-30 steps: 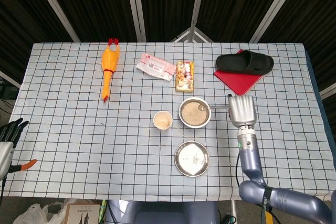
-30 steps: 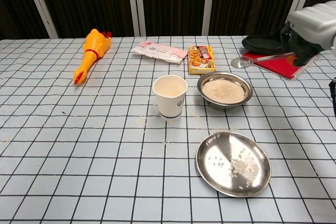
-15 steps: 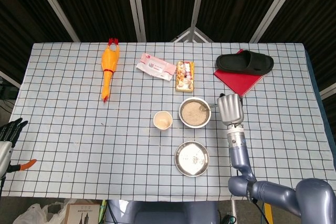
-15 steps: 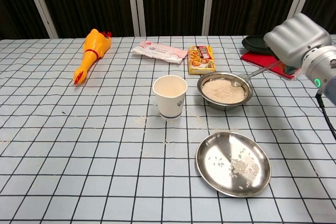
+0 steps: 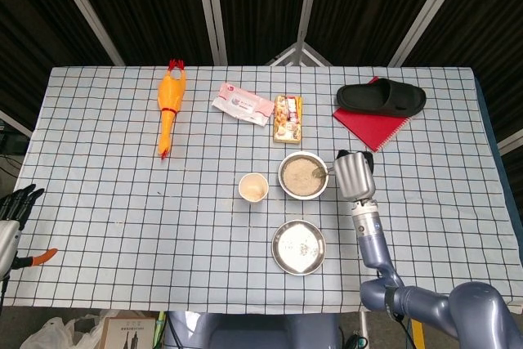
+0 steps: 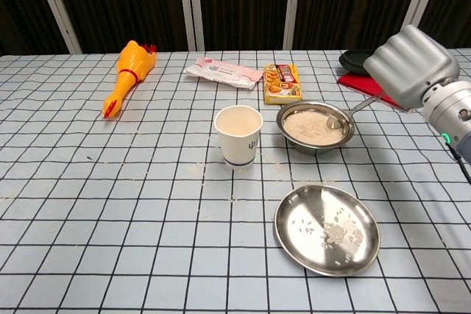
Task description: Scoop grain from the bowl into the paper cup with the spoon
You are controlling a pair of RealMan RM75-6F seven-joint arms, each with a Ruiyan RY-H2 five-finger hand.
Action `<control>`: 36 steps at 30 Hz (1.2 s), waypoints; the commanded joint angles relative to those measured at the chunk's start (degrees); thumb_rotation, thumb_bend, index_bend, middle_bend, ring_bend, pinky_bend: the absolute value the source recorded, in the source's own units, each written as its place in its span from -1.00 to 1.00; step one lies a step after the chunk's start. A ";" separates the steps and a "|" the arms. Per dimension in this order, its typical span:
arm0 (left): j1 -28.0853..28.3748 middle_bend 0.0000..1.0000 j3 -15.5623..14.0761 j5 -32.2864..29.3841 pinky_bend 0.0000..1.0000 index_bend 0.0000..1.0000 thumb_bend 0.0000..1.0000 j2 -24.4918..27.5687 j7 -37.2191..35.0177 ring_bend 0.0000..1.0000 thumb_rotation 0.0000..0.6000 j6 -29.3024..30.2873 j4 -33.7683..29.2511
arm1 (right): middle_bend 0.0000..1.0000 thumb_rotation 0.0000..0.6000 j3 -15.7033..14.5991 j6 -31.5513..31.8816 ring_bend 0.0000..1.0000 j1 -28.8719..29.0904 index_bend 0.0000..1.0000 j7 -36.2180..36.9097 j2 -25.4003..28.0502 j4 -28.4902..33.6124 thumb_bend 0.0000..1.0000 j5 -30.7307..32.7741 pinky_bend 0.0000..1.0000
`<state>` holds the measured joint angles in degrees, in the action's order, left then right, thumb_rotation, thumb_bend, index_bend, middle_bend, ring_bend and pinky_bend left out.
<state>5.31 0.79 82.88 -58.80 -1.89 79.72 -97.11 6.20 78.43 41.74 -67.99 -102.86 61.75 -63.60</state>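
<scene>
A steel bowl (image 5: 303, 176) (image 6: 315, 126) of pale grain sits mid-table, right of the white paper cup (image 5: 253, 188) (image 6: 238, 134). My right hand (image 5: 353, 175) (image 6: 409, 65) grips the handle of a metal spoon (image 6: 346, 114), just right of the bowl. The spoon slopes down and its tip (image 5: 319, 172) dips into the grain at the bowl's right side. The cup stands upright, apart from the bowl. My left hand (image 5: 16, 202) hangs off the table's left edge, fingers apart, holding nothing.
A flat steel plate (image 5: 298, 247) (image 6: 327, 229) with scattered grains lies in front of the bowl. Along the far side are a rubber chicken (image 5: 169, 106), a pink packet (image 5: 242, 104), a snack box (image 5: 287, 118), and a black slipper (image 5: 382, 98) on a red notebook (image 5: 372, 126).
My right hand has moved left toward the bowl and lowered the spoon, whose tip went from above the bowl into the grain. The left hand has stayed still.
</scene>
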 commanded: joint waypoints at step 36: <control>0.22 -1.00 -0.08 -0.05 -1.00 -1.00 -1.00 0.50 -0.99 -1.00 1.00 -0.47 -0.45 | 0.85 1.00 1.50 -2.85 1.00 -0.38 0.30 -1.23 -5.43 -6.68 0.43 -6.69 1.00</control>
<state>5.53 0.71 82.83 -58.30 -2.88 79.25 -97.55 7.57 75.91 41.47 -69.48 -108.04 54.67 -70.41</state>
